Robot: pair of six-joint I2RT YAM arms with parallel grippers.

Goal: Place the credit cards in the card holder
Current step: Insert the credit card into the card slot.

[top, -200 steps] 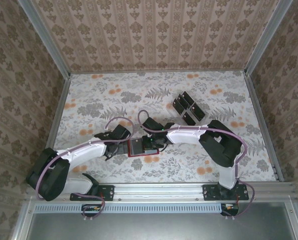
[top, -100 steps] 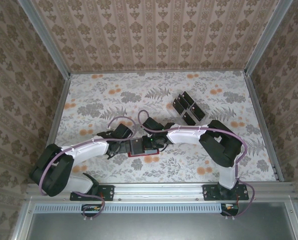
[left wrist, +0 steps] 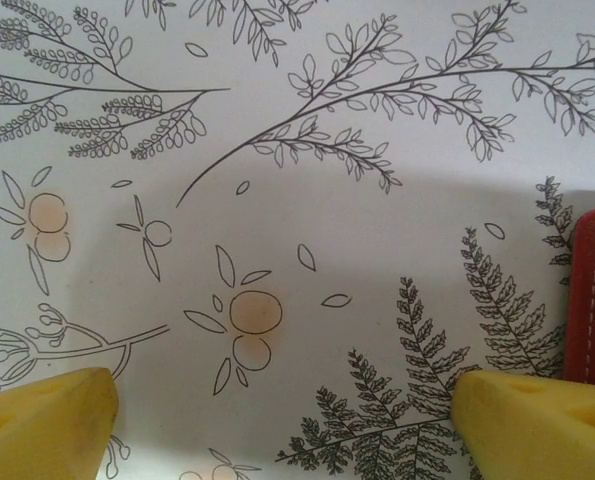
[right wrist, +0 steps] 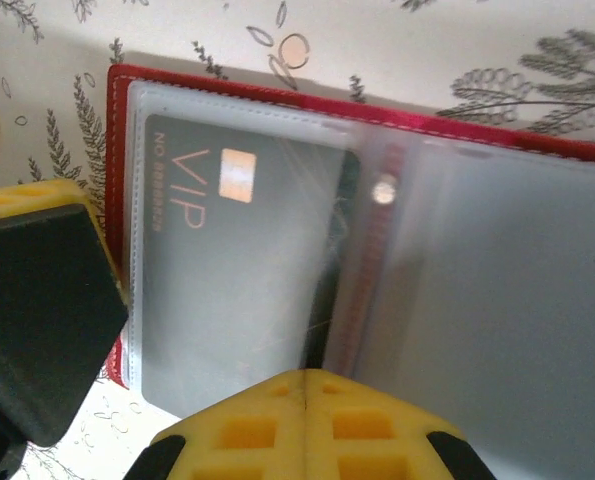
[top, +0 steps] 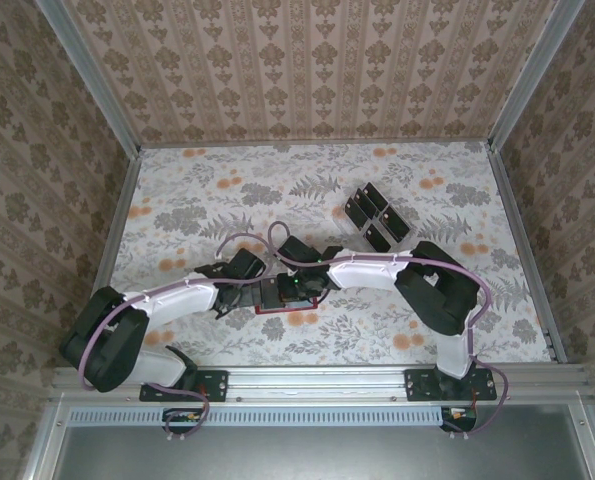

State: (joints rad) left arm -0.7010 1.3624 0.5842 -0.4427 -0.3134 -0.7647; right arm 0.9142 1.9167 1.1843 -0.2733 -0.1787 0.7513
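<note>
**Right hand.** The right hand (right wrist: 305, 392) is found shut, its two yellow fingertips most likely pinching something thin between them. It is set over the near edge of the opened card holder (right wrist: 277, 92). The closed tips are judged to keep a grip there, so that the clear sleeve is kept flat and its contents are pressed home.

**Card in hand's reach.** One credit card (right wrist: 227, 290), dark and marked VIP, is seen inside a clear sleeve of the holder. Its inner end lies close to the snap at the spine. Whether it is fully seated cannot be told, owing to glare on the plastic.

**Left hand.** The left hand (left wrist: 282, 430) is found spread wide and holding nothing. Its fingertips are held low over the bench (left wrist: 277, 150), and the red edge of the card holder lies just beside one of them. This placement is judged to act as a stop against the holder sliding under the push.

**Wider bench.** In the top view both hands are seen meeting at the holder, near the middle of the bench's near side. The other credit cards (top: 375, 214) are grouped well apart toward the far right, touched by neither hand. The task is judged only partly done.
</note>
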